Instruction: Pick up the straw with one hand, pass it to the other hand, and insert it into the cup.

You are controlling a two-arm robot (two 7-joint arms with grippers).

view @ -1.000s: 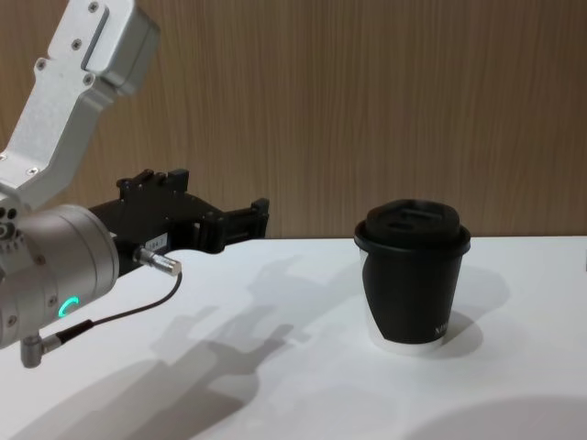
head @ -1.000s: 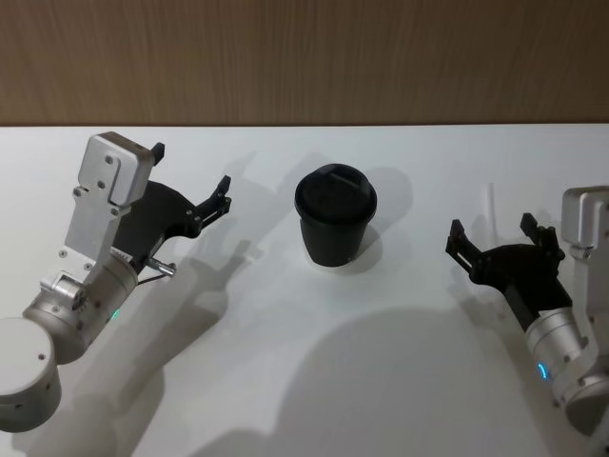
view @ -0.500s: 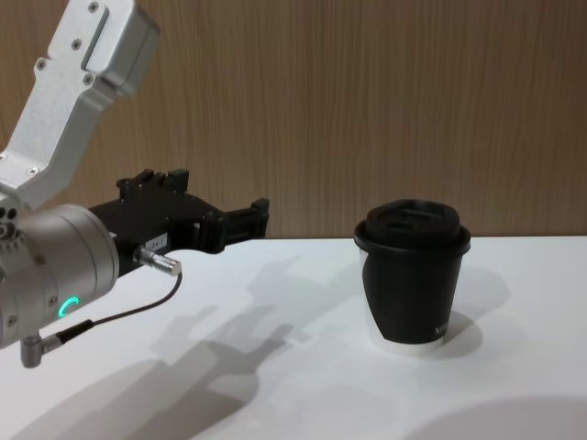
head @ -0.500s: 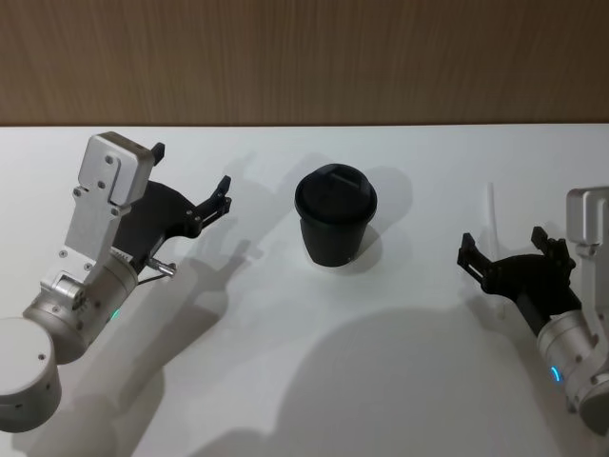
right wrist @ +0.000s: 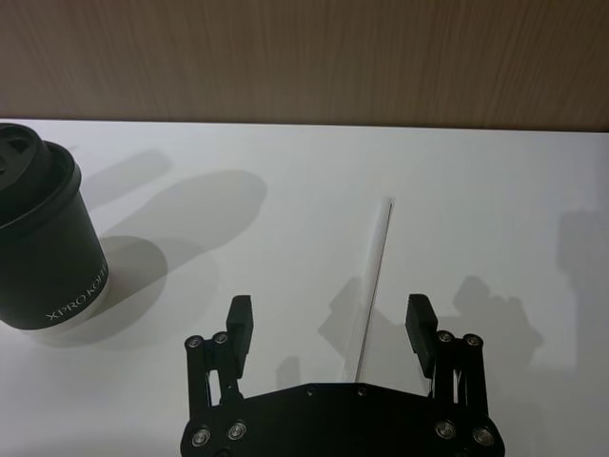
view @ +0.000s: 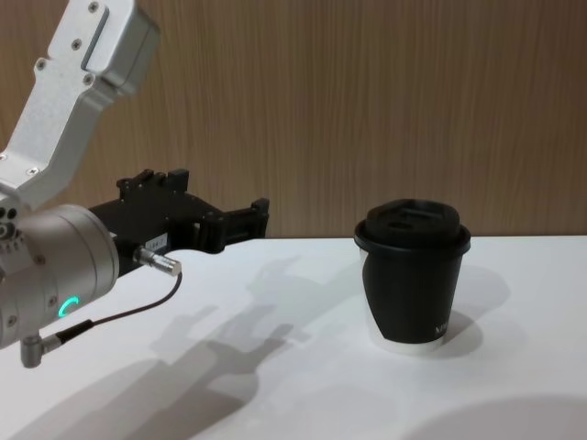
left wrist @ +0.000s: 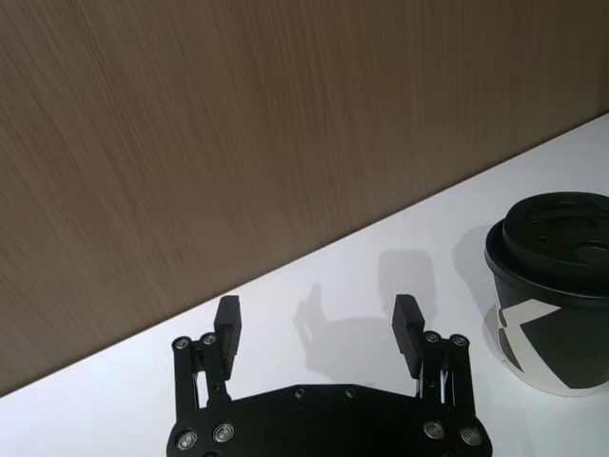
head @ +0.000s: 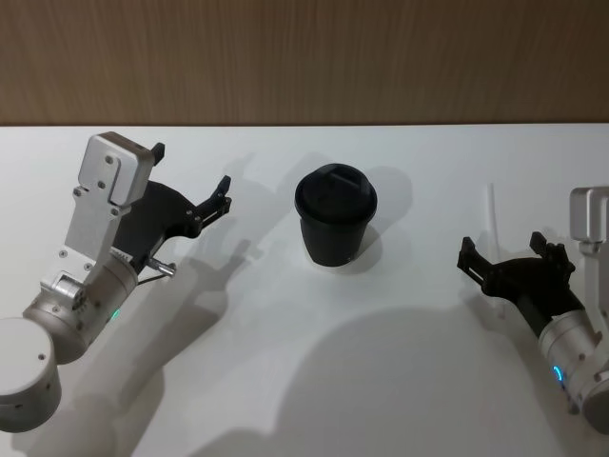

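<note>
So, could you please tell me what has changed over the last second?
The right pincer, open, shifted to the robot's right and lower in the head view, uncovering more of the straw lying on the table. Nothing was gripped or released. The left pincer, open, and the cup stayed put.

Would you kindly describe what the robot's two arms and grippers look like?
The left arm and right arm are silver metal, with cylindrical wrists and blocky housings. The left gripper and right gripper are matte black and two-fingered, with small screws. The left arm carries a thin dark cable and a green glowing ring; the right arm's light looks blue.
</note>
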